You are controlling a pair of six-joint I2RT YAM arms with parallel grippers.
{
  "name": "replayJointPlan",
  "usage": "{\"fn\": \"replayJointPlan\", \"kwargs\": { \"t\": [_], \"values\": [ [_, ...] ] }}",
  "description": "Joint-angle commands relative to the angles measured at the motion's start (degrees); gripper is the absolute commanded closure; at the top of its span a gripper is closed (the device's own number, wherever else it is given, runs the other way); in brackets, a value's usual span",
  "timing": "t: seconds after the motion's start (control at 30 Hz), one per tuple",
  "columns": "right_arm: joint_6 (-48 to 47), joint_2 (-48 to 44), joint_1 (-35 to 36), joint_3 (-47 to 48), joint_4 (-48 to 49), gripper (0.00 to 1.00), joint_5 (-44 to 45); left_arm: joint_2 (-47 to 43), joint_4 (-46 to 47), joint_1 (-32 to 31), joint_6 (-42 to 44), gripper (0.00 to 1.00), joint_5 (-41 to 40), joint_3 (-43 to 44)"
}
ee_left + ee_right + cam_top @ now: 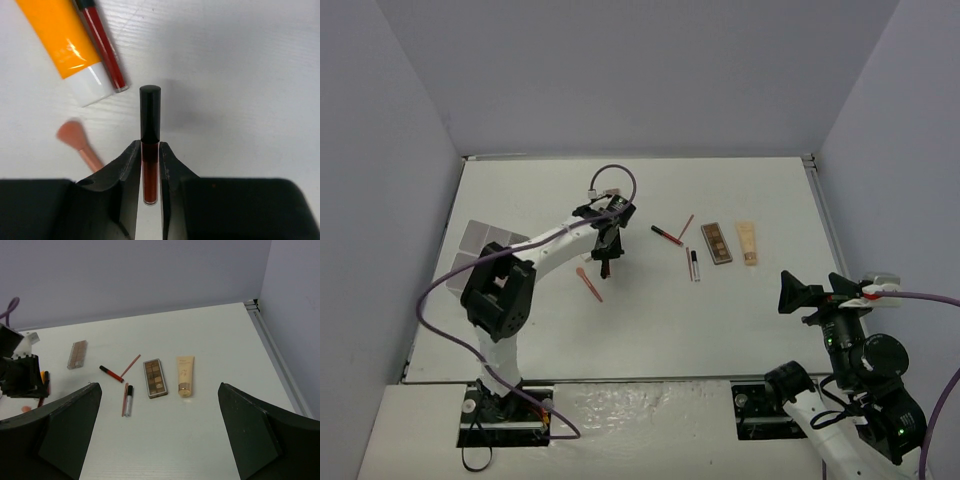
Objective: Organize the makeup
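Observation:
My left gripper (150, 146) is shut on a dark-red stick (150, 170) with a black cap, which is held between both fingers. Just beyond it lie an orange tube (60, 35) with a white cap, a second red stick (106, 52) and a pink applicator (80, 145). From above, the left gripper (608, 256) is left of centre, with a pink stick (589, 284) beside it. Farther right lie a red stick (666, 235), a brown palette (717, 243) and a beige tube (748, 242). My right gripper (160, 440) is open and empty, hanging above the table near the palette (154, 377) and beige tube (184, 375).
A translucent compartment box (480, 245) sits at the table's left edge behind the left arm. A second palette (77, 354) lies near the left gripper. A clear gloss tube (128, 400) and thin pink sticks (130, 365) lie left of the palette. Walls close in the table.

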Motion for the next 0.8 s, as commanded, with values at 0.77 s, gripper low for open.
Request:
{"fn": "replayJointPlan", "kwargs": {
  "t": [0.77],
  "values": [
    [-1.2,-0.8,1.0,-0.5,4.9,0.00,-1.4,-35.9,43.4,29.9,35.8,1.00,-7.3,-30.5]
  ]
}}
